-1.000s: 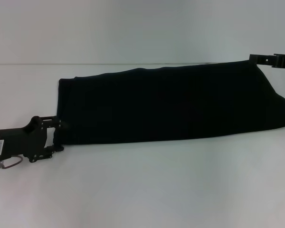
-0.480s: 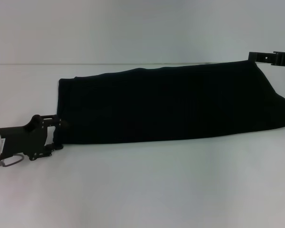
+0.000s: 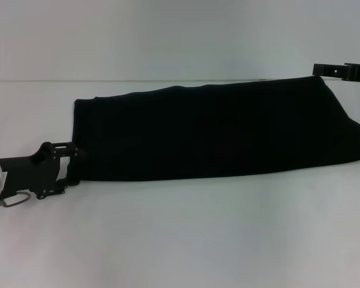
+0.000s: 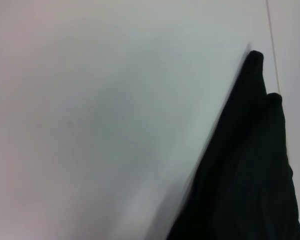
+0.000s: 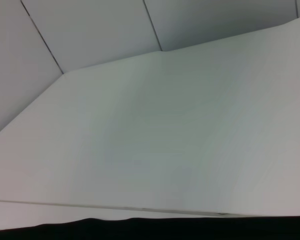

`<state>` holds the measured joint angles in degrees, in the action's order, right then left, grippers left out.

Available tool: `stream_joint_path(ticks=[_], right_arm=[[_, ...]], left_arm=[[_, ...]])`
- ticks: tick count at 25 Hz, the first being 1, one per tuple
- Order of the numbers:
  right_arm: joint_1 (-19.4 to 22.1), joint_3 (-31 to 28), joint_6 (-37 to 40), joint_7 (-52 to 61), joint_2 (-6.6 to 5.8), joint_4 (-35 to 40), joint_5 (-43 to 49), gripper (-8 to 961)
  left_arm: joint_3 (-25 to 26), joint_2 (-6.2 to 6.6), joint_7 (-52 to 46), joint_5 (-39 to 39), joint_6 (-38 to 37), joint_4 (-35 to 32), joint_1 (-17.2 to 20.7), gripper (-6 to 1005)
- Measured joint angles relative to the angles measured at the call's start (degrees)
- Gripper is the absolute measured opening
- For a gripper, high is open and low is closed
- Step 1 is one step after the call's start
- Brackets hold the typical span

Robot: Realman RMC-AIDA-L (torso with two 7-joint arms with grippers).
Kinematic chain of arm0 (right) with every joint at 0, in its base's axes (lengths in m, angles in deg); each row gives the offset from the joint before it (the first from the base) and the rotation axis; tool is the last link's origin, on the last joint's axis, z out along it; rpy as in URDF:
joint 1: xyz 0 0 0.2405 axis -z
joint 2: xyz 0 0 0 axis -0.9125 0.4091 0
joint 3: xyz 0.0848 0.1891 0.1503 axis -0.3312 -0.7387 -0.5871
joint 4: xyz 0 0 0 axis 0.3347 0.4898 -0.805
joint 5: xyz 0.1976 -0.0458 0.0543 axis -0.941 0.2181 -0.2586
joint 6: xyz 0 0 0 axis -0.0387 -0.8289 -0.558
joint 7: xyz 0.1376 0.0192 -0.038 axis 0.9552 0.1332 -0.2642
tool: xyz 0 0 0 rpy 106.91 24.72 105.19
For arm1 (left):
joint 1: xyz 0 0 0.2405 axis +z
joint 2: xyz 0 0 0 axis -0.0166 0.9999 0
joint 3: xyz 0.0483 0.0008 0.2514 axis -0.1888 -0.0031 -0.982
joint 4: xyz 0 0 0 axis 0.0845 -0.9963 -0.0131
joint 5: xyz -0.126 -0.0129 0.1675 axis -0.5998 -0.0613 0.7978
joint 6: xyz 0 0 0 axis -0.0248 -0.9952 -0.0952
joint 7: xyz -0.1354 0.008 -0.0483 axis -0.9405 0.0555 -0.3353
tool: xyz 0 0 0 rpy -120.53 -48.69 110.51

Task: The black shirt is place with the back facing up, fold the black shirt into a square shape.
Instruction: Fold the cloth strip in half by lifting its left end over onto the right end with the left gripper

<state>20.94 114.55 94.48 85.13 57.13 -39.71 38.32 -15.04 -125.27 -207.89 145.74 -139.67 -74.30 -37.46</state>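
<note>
The left gripper (image 3: 72,165), at the near left corner of the black shirt (image 3: 216,132), has been moved slightly towards the far side. The right gripper (image 3: 317,69), at the far right corner, has been raised a little.

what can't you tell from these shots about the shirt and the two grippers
- Left gripper, head view: its tips meet the shirt at the near left corner, black on black, so open or shut is unclear.
- Right gripper, head view: cut off by the picture's right edge at the shirt's far right corner; its grip is unclear.
- Both wrist views: no fingers show, only shirt and table.
- Sleeves and neckline: not visible; the shirt lies as a long folded band.
</note>
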Motion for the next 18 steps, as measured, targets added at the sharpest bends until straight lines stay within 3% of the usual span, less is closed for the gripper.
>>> stream_joint_path(ticks=[18], right_arm=[[-0.1, 0.0, 0.2, 0.0, 0.0, 0.6, 0.0, 760]], left_arm=[[-0.1, 0.32, 5.1, -0.2, 0.1, -0.1, -0.8, 660]])
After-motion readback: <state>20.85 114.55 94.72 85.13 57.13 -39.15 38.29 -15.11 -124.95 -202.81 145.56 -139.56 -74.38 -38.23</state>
